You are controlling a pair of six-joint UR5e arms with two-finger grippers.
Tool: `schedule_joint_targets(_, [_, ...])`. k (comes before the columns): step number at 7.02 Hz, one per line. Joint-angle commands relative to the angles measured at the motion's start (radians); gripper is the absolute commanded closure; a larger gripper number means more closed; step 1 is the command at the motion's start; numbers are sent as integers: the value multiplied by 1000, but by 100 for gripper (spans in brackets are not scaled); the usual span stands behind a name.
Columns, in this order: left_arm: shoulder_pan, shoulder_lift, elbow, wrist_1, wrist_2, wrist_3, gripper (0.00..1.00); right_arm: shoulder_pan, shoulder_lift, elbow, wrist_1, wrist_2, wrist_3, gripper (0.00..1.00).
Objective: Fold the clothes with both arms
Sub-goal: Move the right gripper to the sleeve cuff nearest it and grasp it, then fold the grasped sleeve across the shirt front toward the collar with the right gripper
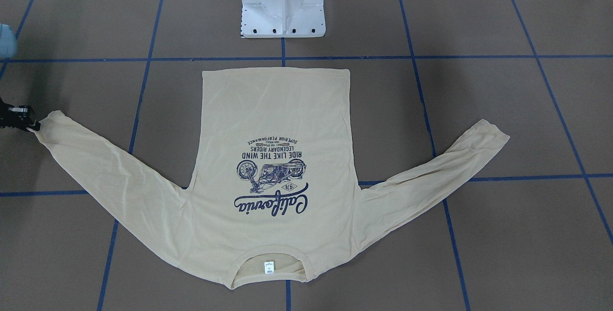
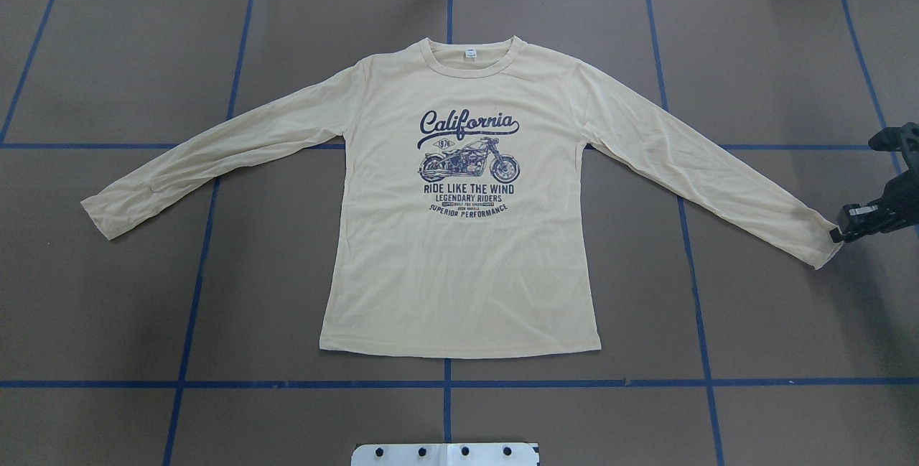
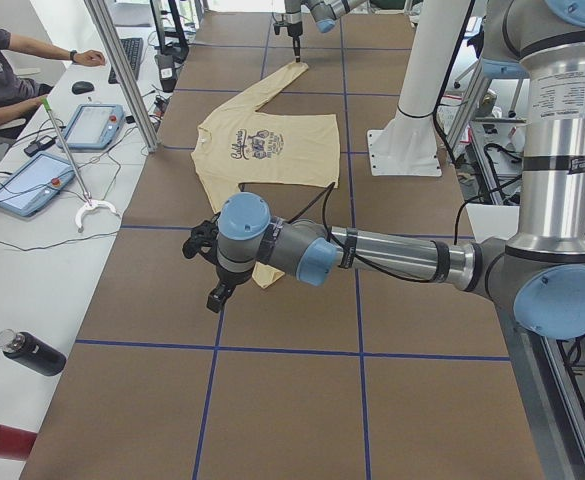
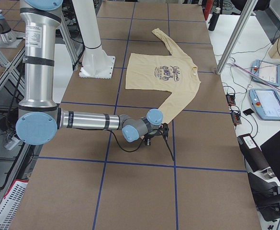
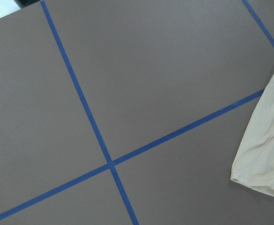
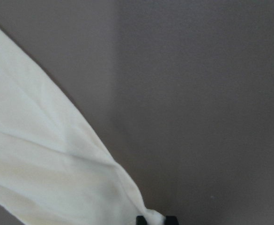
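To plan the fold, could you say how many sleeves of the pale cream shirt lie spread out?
2: the sleeve on the robot's left, untouched; the sleeve on its right, black right gripper at its cuff.

sleeve (image 6: 48,164): pale, creased cloth, narrowed toward its lower end.
gripper (image 6: 156,219): two black tips seen at the sleeve's narrow end, cloth pinched between them.
table (image 6: 197,93): brown, seen above and right of the sleeve.

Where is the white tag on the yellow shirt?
In the overhead view the small white neck label sits inside the collar of the pale cream-yellow long-sleeved shirt, on the side far from the robot, above the navy California print.
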Motion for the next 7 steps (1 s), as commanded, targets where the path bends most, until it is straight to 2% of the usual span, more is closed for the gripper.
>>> schedule_joint_targets(1, [0, 1, 0, 0, 0, 0, 0, 46, 21, 112, -48, 82, 56, 100])
schedule_joint_targets(2, [0, 1, 0, 0, 0, 0, 0, 51, 108, 158, -104, 122, 161, 100])
schedule_joint_targets(3, [0, 1, 0, 0, 0, 0, 0, 36, 282, 139, -132, 121, 396, 100])
schedule_joint_targets(4, [0, 1, 0, 0, 0, 2, 0, -22, 472, 72, -131, 107, 626, 100])
schedule_joint_targets(5, [0, 1, 1, 0, 0, 2, 0, -89, 626, -6, -129, 12, 785, 100])
schedule_joint_targets(6, [0, 1, 0, 0, 0, 2, 0, -187, 737, -50, -126, -164, 899, 100])
schedule_joint_targets(7, [0, 1, 0, 0, -2, 2, 0, -270, 884, -152, -122, -319, 968, 100])
